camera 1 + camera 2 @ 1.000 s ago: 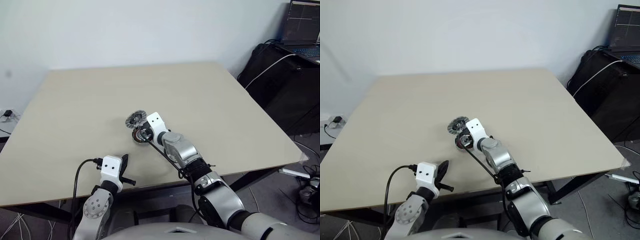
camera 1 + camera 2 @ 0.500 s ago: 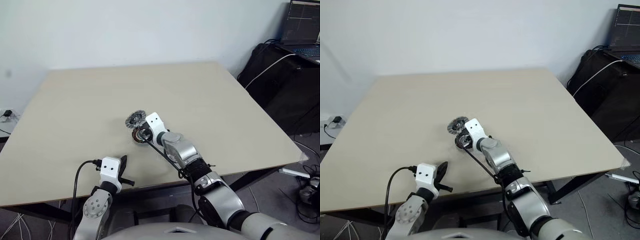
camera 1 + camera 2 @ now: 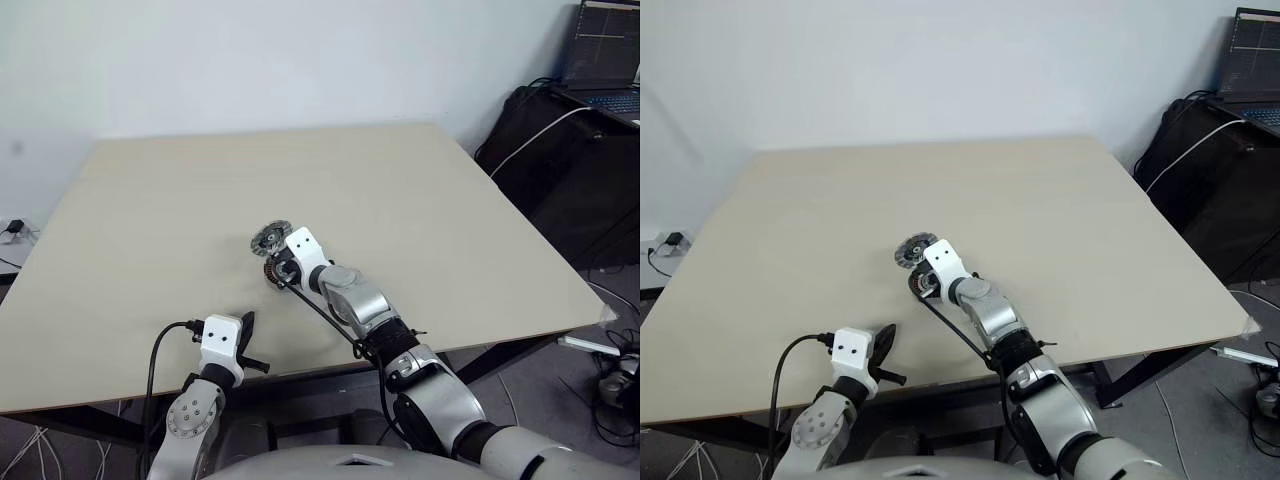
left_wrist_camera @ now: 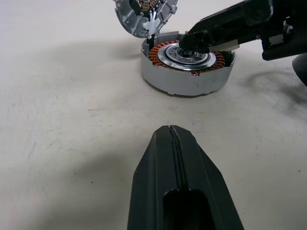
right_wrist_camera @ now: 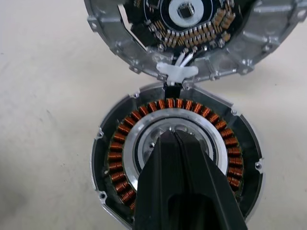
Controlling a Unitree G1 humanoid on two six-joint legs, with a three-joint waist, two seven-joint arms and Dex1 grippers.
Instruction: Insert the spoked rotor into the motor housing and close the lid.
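Observation:
The motor housing [image 5: 115, 158] sits open on the table [image 3: 400, 180], with copper-brown windings ringing a silvery centre. A silver disc with a thin dark ring lies in that centre; I cannot tell if it is the spoked rotor. The lid [image 5: 192, 19] stands tilted up behind the housing, joined to it by white wires, its inner face towards me. My right gripper [image 5: 171, 134] is shut, and its tips rest over the housing's centre. Near the table's front edge my left gripper [image 4: 170, 128] is shut and holds nothing, a short way in front of the housing [image 4: 182, 84].
Bare table surrounds the housing on all sides. Off the table's right side stand a dark bag [image 3: 550, 150] with a white cable and a laptop [image 3: 605, 60]. A black cable [image 3: 155, 350] loops from my left wrist over the front edge.

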